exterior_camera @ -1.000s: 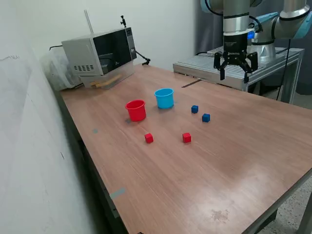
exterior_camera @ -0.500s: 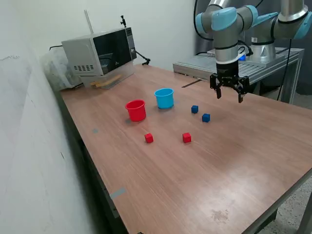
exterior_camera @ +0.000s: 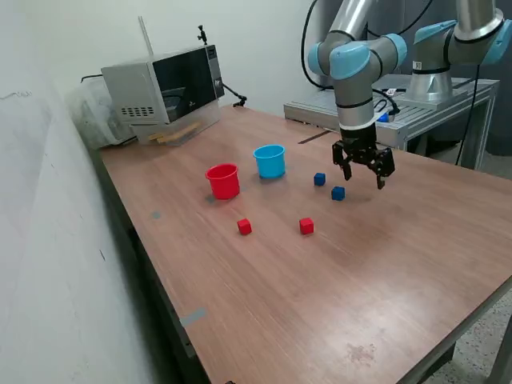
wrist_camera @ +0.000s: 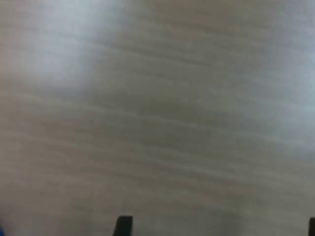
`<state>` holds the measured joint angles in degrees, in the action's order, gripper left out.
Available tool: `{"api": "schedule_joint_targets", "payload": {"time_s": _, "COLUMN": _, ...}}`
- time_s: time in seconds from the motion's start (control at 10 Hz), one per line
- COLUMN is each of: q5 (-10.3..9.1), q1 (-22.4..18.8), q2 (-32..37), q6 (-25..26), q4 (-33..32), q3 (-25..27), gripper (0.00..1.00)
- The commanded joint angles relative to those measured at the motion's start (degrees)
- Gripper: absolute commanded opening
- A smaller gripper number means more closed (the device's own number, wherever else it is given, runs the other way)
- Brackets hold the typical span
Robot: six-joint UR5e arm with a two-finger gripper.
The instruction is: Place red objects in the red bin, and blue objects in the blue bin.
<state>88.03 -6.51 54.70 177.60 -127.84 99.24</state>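
Two small red cubes (exterior_camera: 244, 227) (exterior_camera: 306, 226) lie on the wooden table (exterior_camera: 336, 272), nearer the front than the cups. Two dark blue cubes (exterior_camera: 320, 179) (exterior_camera: 338, 193) lie to the exterior view's right of the light blue cup (exterior_camera: 270, 161). The red cup (exterior_camera: 223, 181) stands beside the blue cup. My gripper (exterior_camera: 363, 178) hangs open and empty just above the table, slightly to the exterior view's right of the nearer blue cube. The wrist view shows blurred bare tabletop, two dark fingertips (wrist_camera: 123, 225) and a sliver of blue (wrist_camera: 1, 231) at a corner.
A microwave (exterior_camera: 164, 84) stands at the table's back on the exterior view's left. A metal bench (exterior_camera: 392, 112) carrying a second arm's base (exterior_camera: 436, 76) stands behind the table. The table's edges run along the front and the exterior view's right.
My gripper has come down and toward the exterior view's left, from higher above the table to just above the table beside the blue cubes. It stayed open. The cubes and cups have not moved.
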Motion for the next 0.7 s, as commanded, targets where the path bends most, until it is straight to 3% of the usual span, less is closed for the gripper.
{"api": "schedule_joint_targets", "payload": {"time_s": 0.0, "q5": 0.04, "q1": -0.3, "q2": -0.8, "q6": -0.1, "q4": 0.0, "q3": -4.2, "gripper": 1.00}}
{"api": "schedule_joint_targets", "payload": {"time_s": 0.6, "q5": -0.40, "q1": 2.8, "q2": -1.8, "q6": -3.9, "q4": -0.4, "q3": -5.6, "gripper": 1.00}}
